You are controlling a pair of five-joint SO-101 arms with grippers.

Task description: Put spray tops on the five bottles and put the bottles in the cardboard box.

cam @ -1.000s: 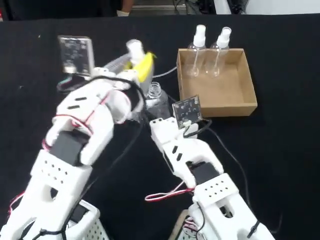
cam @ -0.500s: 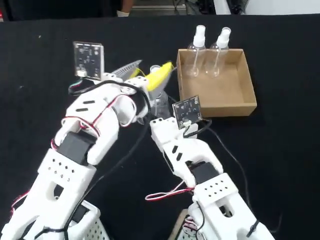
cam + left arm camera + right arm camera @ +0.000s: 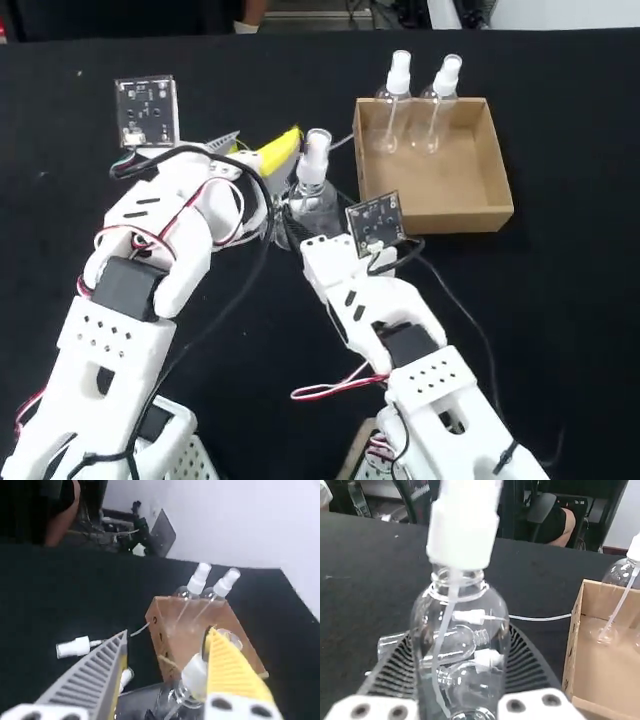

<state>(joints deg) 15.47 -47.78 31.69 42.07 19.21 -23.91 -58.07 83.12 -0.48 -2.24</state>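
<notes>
High view: the black table [image 3: 560, 300] spreads under both of my arms, my left arm [image 3: 150, 270] beside my right arm [image 3: 390, 320], their wrists meeting near the middle. The cardboard box [image 3: 435, 217] sits on the table just beyond my right wrist. Two capped bottles [image 3: 392, 110] stand upright side by side against its far wall, each with a white spray top on.

Just outside the box's near left corner stands the clear bottle [image 3: 313, 208], upright. My right gripper [image 3: 462, 680] is clamped on its body, one black ribbed finger [image 3: 395, 675] pressed on each side. A spray top [image 3: 317, 155] sits on the bottle's neck, with its thin tube hanging down inside the glass.

My left gripper [image 3: 166, 632] hangs over that top with its jaws spread wide. The yellow finger [image 3: 225, 670] lies right against the spray top, and the grey finger [image 3: 95, 675] is well apart from it on the other side.

Seen through the held bottle in the right wrist view, a lying bottle [image 3: 395, 642] rests uncapped on its side on the table. Near it, in the left wrist view, a loose spray top [image 3: 75, 646] lies on the black cloth with its tube pointing toward the box.
</notes>
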